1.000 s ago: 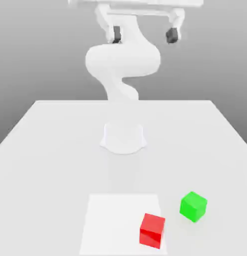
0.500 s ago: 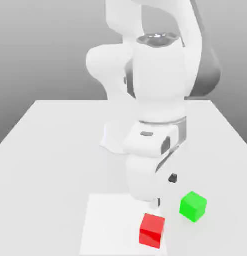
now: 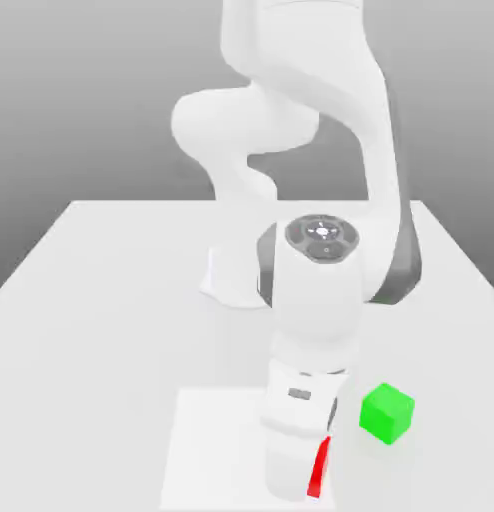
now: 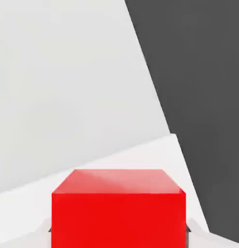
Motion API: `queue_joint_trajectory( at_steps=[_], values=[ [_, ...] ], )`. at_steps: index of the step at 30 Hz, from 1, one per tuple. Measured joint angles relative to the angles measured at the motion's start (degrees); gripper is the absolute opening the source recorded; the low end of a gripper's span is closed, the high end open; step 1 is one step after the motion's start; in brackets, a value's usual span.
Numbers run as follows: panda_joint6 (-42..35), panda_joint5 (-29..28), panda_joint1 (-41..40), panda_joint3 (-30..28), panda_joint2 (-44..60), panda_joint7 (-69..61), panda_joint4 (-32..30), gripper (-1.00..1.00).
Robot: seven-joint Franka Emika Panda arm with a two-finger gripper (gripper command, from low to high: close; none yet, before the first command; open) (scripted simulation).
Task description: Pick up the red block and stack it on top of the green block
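Look at the small bright-red cube with smooth matte faces (image 4: pixel 118 208) in the hand view: you see one side face, slightly paler with a soft sheen, and its top face in flat saturated red, with crisp straight edges and no markings. Pale finger parts sit tight against its two sides at the lower corners, so your gripper (image 3: pixel 303 490) is pinched onto this red block. In the exterior view only a thin red sliver (image 3: pixel 318 467) shows, tucked just beside the white forearm at the exterior view's right edge of it, low over the paler square patch (image 3: pixel 216 440) on the white table (image 3: pixel 101 300). Whether the cube rests on that patch or is lifted clear of it you cannot tell from here.

The small bright-green cube with smooth matte faces (image 3: pixel 387 413) sits on the table just to the exterior view's right of the arm, near the red block but apart from it; nothing is on top of it. Its top face reads lighter than its two visible sides.

Your count: one red cube, one green cube, one white robot arm (image 3: pixel 311 200) bent down over the front of the table, one pale square patch, one table. Behind the table the background is plain grey
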Motion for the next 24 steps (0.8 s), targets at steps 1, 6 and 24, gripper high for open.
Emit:
queue_joint_trajectory(
  at_steps=[1,6,24],
  values=[
    [-1.41,-0.88,0.48,-0.65,-1.73,0.64,-0.28,-1.0],
    [-7.5,-4.4,2.81,-1.79,-9.82,5.99,-2.4,-1.0],
    [-1.48,-7.07,14.34,3.8,-12.4,31.48,-10.61,-1.0]
  ],
)
